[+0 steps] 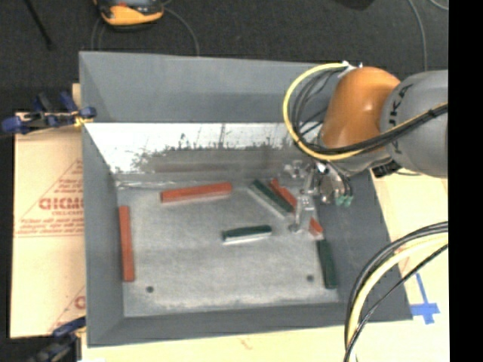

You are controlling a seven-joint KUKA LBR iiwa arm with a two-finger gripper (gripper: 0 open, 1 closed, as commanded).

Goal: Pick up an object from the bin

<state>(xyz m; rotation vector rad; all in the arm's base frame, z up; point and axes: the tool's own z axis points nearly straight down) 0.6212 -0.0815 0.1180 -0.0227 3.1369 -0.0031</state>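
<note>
Gripper [305, 219] hung low over the right part of the bin [102, 225], arm [411, 127] reaching in from the right. Just up-left of it, a red stick [283, 195] and a green stick [264, 194] lay side by side, slanted. A small red piece [315, 228] lay close by the gripper's tip. A dark stick [327, 265] lay below, at the right wall's foot. Mid-floor was a green bar [247, 234]. Farther left, a red bar [196, 194], and a left red bar [126, 243] along the left edge.
</note>
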